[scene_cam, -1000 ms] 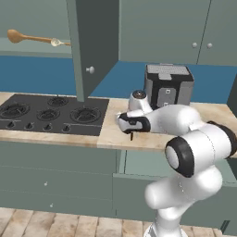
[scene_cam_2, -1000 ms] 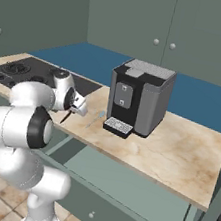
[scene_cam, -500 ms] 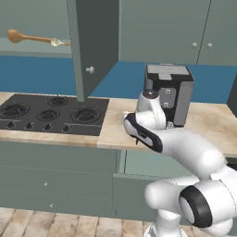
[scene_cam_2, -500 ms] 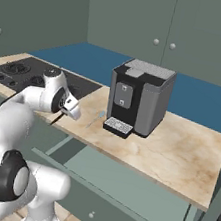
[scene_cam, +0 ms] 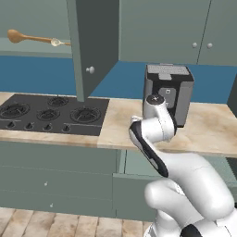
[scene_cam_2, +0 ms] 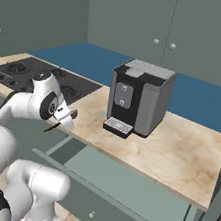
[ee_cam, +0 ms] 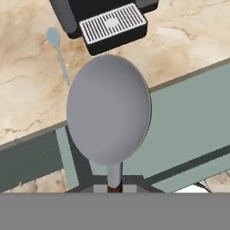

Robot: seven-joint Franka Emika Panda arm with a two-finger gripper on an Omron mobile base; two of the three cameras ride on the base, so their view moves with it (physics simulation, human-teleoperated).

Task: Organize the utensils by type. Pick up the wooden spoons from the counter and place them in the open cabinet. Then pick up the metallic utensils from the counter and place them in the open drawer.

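In the hand view the round-headed metal utensil (ee_cam: 108, 110) hides the drawer (ee_cam: 188, 121) floor behind its head, and its dark handle is cut off at the bottom, so the jaws' grip cannot be seen. The coffee machine (ee_cam: 105, 18) is cropped by the top edge. In the left base view the large wooden spoon (scene_cam: 34, 38) disappears behind the cabinet door (scene_cam: 92, 44).

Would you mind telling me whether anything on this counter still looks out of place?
One thing does: the pale blue-grey spoon still lies loose on the counter beside the coffee machine, not in the open drawer. The gripper holds the round-headed metal utensil above that drawer.
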